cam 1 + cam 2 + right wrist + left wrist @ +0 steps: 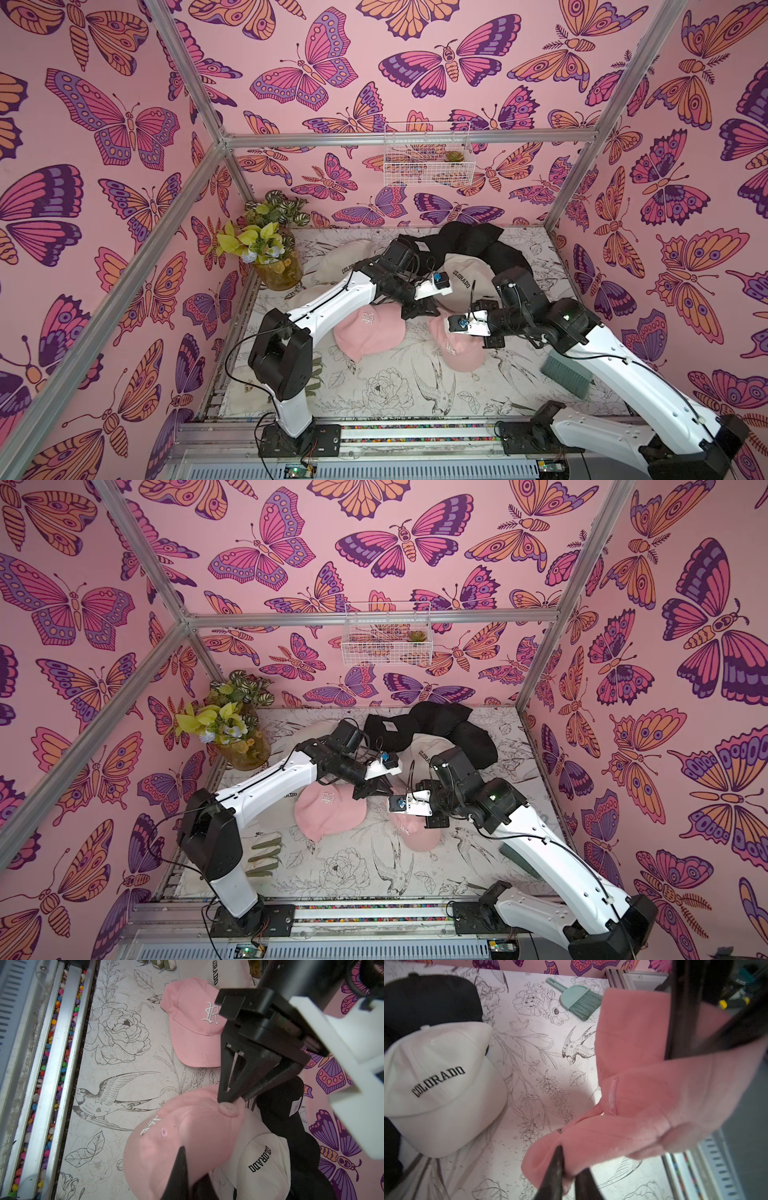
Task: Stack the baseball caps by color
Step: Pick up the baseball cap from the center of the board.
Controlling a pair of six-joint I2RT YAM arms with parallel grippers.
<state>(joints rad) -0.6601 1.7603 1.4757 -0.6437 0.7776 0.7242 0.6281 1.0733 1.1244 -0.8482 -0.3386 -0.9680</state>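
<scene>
Two light pink fabric baseball caps are here. The pink cap with a white R monogram (pixel 368 336) lies flat mid-counter. The second pink cap (pixel 182 1126) is held in the air just past it, farther from the green-leaved plant in a glass vase (pixel 282 272).

Both claws grip this second cap. The left claw (pixel 230 1098) is pinched shut at its crown button, and the right claw (pixel 192 1169) is closed on its fabric.

There are three cream-white fabric caps lettered COLORADO (pixel 459 272). Two lie close to the vase and one farther off, against a heap of black fabric caps (pixel 469 245) whose number I cannot tell.

One cream glove with green fingers (pixel 266 852) lies forward of the vase. One teal hand brush (pixel 577 999) lies well away from it.

The counter (pixel 386 386) is white, printed with black line drawings of flowers and birds. A strip of coloured pebbles (pixel 415 427) runs along its front. Pink butterfly wallpaper (pixel 124 124) covers the walls. One white wire basket (pixel 428 168) hangs on the back wall.
</scene>
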